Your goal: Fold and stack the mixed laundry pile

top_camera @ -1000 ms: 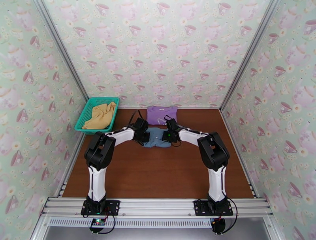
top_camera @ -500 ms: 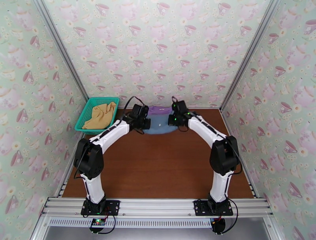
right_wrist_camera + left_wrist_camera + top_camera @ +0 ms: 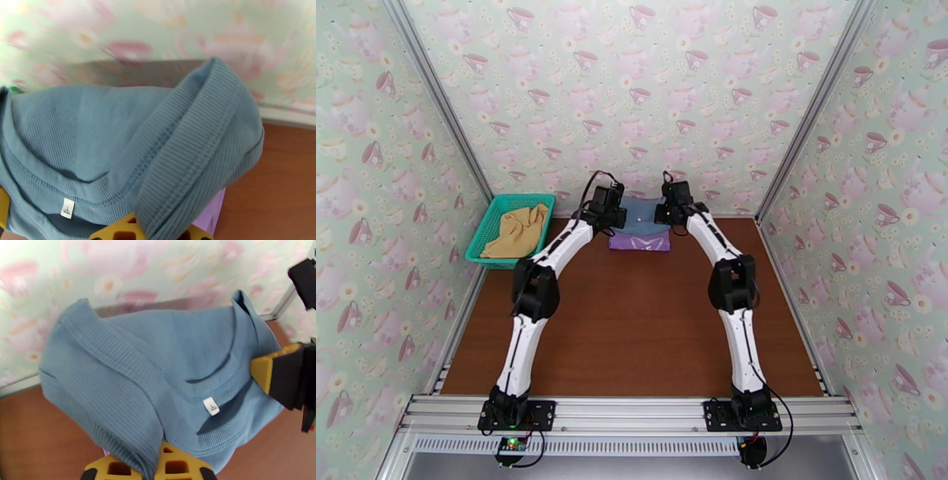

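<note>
Both arms reach far across the brown table [image 3: 632,339]. Toward 10 o'clock a teal basket [image 3: 491,229] holds the yellow cloth [image 3: 520,227]. At 12 o'clock, by the back wall, the purple T-shirt [image 3: 640,241] lies flat. Over its far part the blue top [image 3: 641,215] hangs stretched between the left gripper [image 3: 615,213], clamped on its 9 o'clock edge, and the right gripper [image 3: 665,213], clamped on its 3 o'clock edge.

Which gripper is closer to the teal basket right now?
Left. The left gripper grips the grey-blue garment at its left edge, just right of the basket. The right gripper grips the opposite edge, farther from the basket.
</note>
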You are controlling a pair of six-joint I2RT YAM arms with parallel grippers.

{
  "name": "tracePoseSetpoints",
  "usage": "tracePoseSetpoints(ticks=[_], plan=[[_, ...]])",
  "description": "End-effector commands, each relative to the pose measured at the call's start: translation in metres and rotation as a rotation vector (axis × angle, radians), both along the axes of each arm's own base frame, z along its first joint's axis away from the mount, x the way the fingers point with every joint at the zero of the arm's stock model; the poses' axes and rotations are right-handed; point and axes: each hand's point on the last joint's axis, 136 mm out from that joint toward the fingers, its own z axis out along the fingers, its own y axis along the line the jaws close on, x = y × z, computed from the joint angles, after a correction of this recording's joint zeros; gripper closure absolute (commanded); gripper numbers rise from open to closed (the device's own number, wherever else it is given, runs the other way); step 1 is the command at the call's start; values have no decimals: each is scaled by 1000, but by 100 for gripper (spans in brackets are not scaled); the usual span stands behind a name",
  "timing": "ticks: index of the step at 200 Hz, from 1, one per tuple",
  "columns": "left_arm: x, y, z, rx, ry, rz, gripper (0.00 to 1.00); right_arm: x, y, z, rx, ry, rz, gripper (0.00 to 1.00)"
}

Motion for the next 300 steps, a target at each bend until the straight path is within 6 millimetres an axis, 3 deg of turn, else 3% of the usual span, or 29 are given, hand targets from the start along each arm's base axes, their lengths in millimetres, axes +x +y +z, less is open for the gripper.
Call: tracePoseSetpoints(ticks=[1,22,30,42,49,60,73,96,112,145,167,188,211,239,268,300], plan=[[17,4,-27,22,13,7,100,9,-6,-18,11,27,-19,100],[25,10,-57,26,52,21,100,13,-9,-49,39,73,-41,100],[28,13,-64,24,60,27,83,13,-10,-56,46,84,-43,92],[29,16,-70,28,62,33,46,14,-9,-61,53,89,-44,79],[30,18,-70,31,56,35,32,14,-10,-61,54,87,-43,71],[32,20,-64,36,37,35,18,15,-10,-53,58,69,-39,63],[33,21,-52,38,12,32,12,16,-10,-35,58,37,-37,55],[32,22,-8,29,-50,28,11,13,-18,13,43,-31,-37,45],[27,26,37,20,-108,36,11,2,-27,63,24,-99,-44,42],[-7,43,142,0,-239,40,11,-50,-46,155,-8,-210,-38,38],[-40,69,190,9,-289,70,11,-101,-62,187,-5,-242,-56,38],[-64,114,205,27,-288,140,11,-151,-64,184,35,-240,-13,34],[-77,188,193,63,-237,310,10,-205,-62,164,95,-242,49,29],[-74,271,142,107,-80,454,6,-254,-71,127,112,-216,36,24],[-55,312,72,159,110,476,4,-287,-69,98,24,-191,57,17],[-33,339,-4,185,282,504,2,-304,-50,72,4,-118,145,7]])
